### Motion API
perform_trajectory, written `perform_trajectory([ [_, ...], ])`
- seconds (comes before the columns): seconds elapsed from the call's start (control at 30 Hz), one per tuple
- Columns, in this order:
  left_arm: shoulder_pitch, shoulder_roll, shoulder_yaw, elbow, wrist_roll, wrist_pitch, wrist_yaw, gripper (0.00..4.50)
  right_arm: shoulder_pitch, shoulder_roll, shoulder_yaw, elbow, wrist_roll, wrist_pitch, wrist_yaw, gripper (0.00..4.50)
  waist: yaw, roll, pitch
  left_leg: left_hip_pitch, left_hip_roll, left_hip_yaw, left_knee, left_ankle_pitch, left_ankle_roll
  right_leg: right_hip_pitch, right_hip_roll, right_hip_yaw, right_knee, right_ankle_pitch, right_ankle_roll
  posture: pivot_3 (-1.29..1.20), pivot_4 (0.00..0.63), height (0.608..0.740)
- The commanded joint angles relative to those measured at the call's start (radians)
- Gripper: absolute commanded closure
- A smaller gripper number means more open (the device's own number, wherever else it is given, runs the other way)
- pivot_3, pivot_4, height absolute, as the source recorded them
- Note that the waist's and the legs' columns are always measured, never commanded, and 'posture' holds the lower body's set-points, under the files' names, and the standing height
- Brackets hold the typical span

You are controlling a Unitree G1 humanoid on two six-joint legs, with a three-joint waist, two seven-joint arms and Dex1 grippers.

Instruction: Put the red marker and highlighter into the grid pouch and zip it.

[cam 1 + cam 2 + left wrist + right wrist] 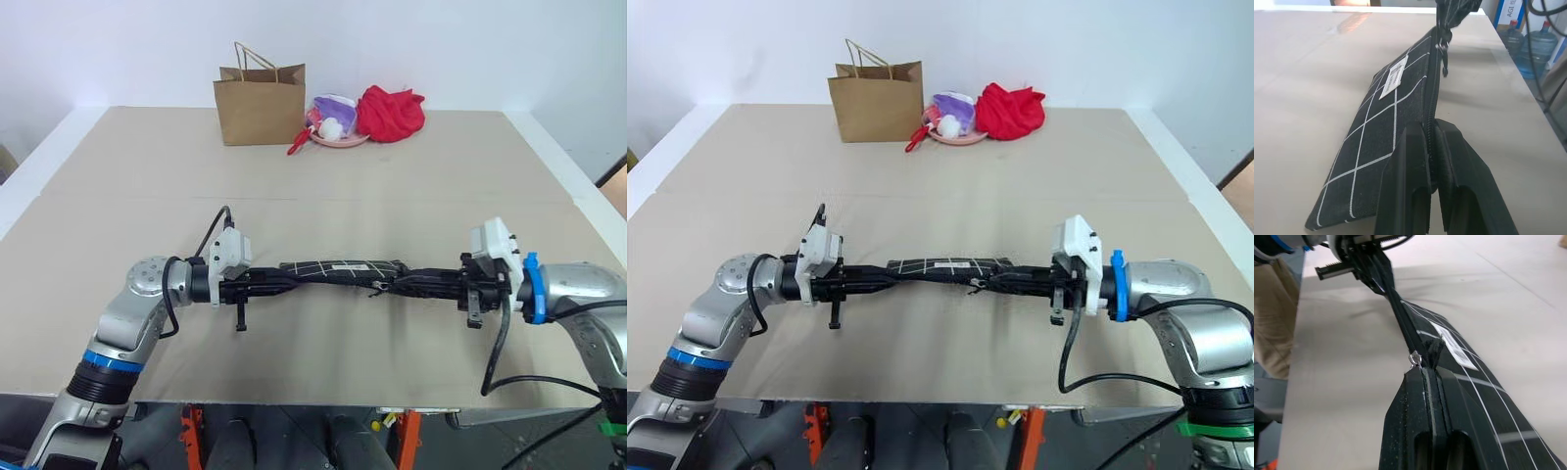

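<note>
Overhead, the grid pouch [341, 267] hangs stretched above the table [323, 176] between the left gripper [284, 278], clamped on one end, and the right gripper [407, 283], clamped on the other. Seen from the left wrist, black fingers [1410, 161] pinch the zipper edge, the label just beyond; from the right wrist, closed fingers [1415, 401] grip beside the zipper pull [1415, 359]

A plain lab or test room: a wide beige table [313, 166] against a bare white wall [441, 39], and large water-cooler bottles [1532, 46] standing on the floor beyond the left gripper [1431, 142], off the table's edge.
</note>
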Motion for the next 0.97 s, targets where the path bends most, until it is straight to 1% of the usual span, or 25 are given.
perform_trajectory([
  [0.03, 0.007, 0.02, 0.038, 0.005, 0.01, -0.036, 0.01, 4.5, 0.044, -0.042, -0.073, 0.056, -0.025, -0.061, 0.037, 4.43, 0.0, 0.0, 0.0, 0.0, 0.0, 0.0, 0.0, 0.0, 0.0, 0.0, 0.0, 0.0, 0.0, 0.0, 0.0, 0.0, 0.15, 0.74],
  [0.27, 0.026, 0.05, 0.039, 0.021, 0.028, -0.072, -0.009, 4.5, 0.092, -0.074, -0.119, 0.197, -0.079, -0.181, 0.08, 4.43, -0.001, 0.0, 0.0, 0.0, 0.0, 0.0, 0.0, 0.0, 0.0, 0.0, 0.0, 0.0, 0.0, 0.0, 0.0, 0.0, 0.15, 0.74],
  [0.33, 0.036, 0.061, 0.027, 0.014, 0.024, -0.063, -0.027, 4.5, 0.083, -0.065, -0.124, 0.196, -0.054, -0.161, 0.075, 4.43, -0.002, 0.0, 0.0, 0.0, 0.0, 0.0, 0.0, 0.0, 0.0, 0.0, 0.0, 0.0, 0.0, 0.0, 0.0, 0.0, 0.15, 0.74],
  [0.4, 0.043, 0.075, 0.017, 0.001, 0.013, -0.027, -0.042, 4.5, 0.062, -0.06, -0.123, 0.187, -0.009, -0.09, 0.055, 4.43, -0.003, 0.0, 0.0, 0.0, 0.0, 0.0, 0.0, 0.0, 0.0, 0.0, 0.0, 0.0, 0.0, 0.0, 0.0, 0.0, 0.15, 0.74],
  [0.43, 0.045, 0.08, 0.015, -0.002, 0.013, -0.017, -0.043, 3.7, 0.057, -0.062, -0.12, 0.183, 0.007, -0.06, 0.049, 4.18, -0.003, 0.0, 0.0, 0.0, 0.0, 0.0, 0.0, 0.0, 0.0, 0.001, 0.0, 0.0, 0.0, 0.0, 0.0, 0.0, 0.15, 0.74],
  [0.47, 0.046, 0.084, 0.015, -0.003, 0.013, -0.013, -0.042, 3.4, 0.054, -0.065, -0.118, 0.183, 0.015, -0.045, 0.048, 3.83, -0.002, 0.0, 0.0, 0.0, 0.0, 0.0, 0.0, 0.0, 0.0, 0.001, 0.0, 0.0, 0.0, 0.0, 0.0, 0.0, 0.15, 0.74],
  [0.5, 0.045, 0.084, 0.02, -0.003, 0.01, -0.009, -0.036, 2.99, 0.06, -0.072, -0.12, 0.186, 0.024, -0.028, 0.056, 3.51, -0.002, 0.0, 0.0, 0.0, 0.0, 0.0, 0.0, 0.0, 0.0, 0.001, 0.0, 0.0, 0.0, 0.0, 0.0, 0.0, 0.15, 0.74],
  [0.53, 0.044, 0.084, 0.024, -0.003, 0.008, -0.007, -0.032, 2.44, 0.065, -0.077, -0.123, 0.189, 0.028, -0.017, 0.063, 3.0, -0.002, 0.0, 0.0, 0.0, 0.0, 0.0, 0.0, 0.0, 0.0, 0.001, 0.0, 0.0, 0.0, 0.0, 0.0, 0.0, 0.15, 0.74],
  [0.57, 0.043, 0.089, 0.032, -0.005, 0.003, 0.002, -0.031, 2.1, 0.069, -0.079, -0.129, 0.205, 0.019, -0.024, 0.063, 2.66, 0.0, 0.0, 0.0, 0.0, 0.0, 0.0, 0.0, 0.0, 0.0, 0.001, 0.0, 0.0, 0.0, 0.0, 0.0, 0.0, 0.15, 0.74],
  [0.63, 0.049, 0.106, 0.064, -0.014, -0.018, 0.027, -0.025, 1.06, 0.067, -0.071, -0.148, 0.244, 0.001, -0.045, 0.047, 1.61, 0.001, 0.0, 0.0, 0.0, 0.0, 0.0, 0.001, 0.0, 0.0, 0.001, 0.0, 0.0, 0.0, 0.0, 0.0, 0.0, 0.15, 0.74],
  [0.67, 0.052, 0.111, 0.076, -0.017, -0.025, 0.037, -0.02, 0.63, 0.065, -0.071, -0.154, 0.251, 0.008, -0.033, 0.043, 1.19, 0.001, 0.0, 0.0, 0.0, 0.0, 0.0, 0.001, 0.0, 0.0, 0.001, 0.0, 0.0, 0.0, 0.0, 0.0, 0.0, 0.15, 0.74],
  [0.7, 0.056, 0.116, 0.087, -0.017, -0.029, 0.045, -0.009, 0.15, 0.057, -0.063, -0.162, 0.252, 0.019, -0.023, 0.034, 0.66, 0.001, 0.0, 0.0, 0.0, 0.0, 0.0, 0.0, 0.0, 0.0, 0.001, 0.0, 0.0, 0.0, 0.0, 0.0, 0.0, 0.15, 0.74],
  [0.73, 0.062, 0.121, 0.097, -0.017, -0.028, 0.05, -0.001, 0.01, 0.047, -0.05, -0.169, 0.249, 0.031, -0.017, 0.021, 0.48, 0.001, 0.0, 0.0, 0.0, 0.0, 0.0, 0.0, 0.0, 0.0, 0.001, 0.0, 0.0, 0.0, 0.0, 0.0, 0.0, 0.15, 0.74],
  [0.77, 0.066, 0.125, 0.103, -0.018, -0.028, 0.053, 0.004, 0.0, 0.039, -0.041, -0.173, 0.247, 0.038, -0.016, 0.013, 0.12, 0.0, 0.0, 0.0, 0.001, 0.0, 0.0, 0.0, 0.0, 0.0, 0.001, 0.0, 0.0, 0.0, 0.0, 0.0, 0.0, 0.15, 0.74],
  [0.83, 0.087, 0.125, 0.132, -0.011, -0.029, 0.057, 0.03, 0.0, 0.031, -0.015, -0.173, 0.231, 0.048, -0.021, 0.001, 0.12, -0.005, 0.0, 0.0, 0.001, 0.0, 0.0, 0.0, 0.0, 0.0, 0.001, 0.0, 0.0, 0.0, 0.0, 0.0, 0.0, 0.15, 0.74],
  [0.97, 0.105, 0.117, 0.172, 0.017, 0.026, 0.054, 0.147, 0.0, 0.022, 0.027, -0.146, 0.227, 0.032, -0.043, -0.012, 0.12, -0.004, 0.0, 0.0, 0.001, 0.0, 0.0, 0.0, 0.0, 0.0, 0.001, 0.0, 0.0, 0.0, 0.0, 0.0, 0.0, 0.15, 0.74],
])
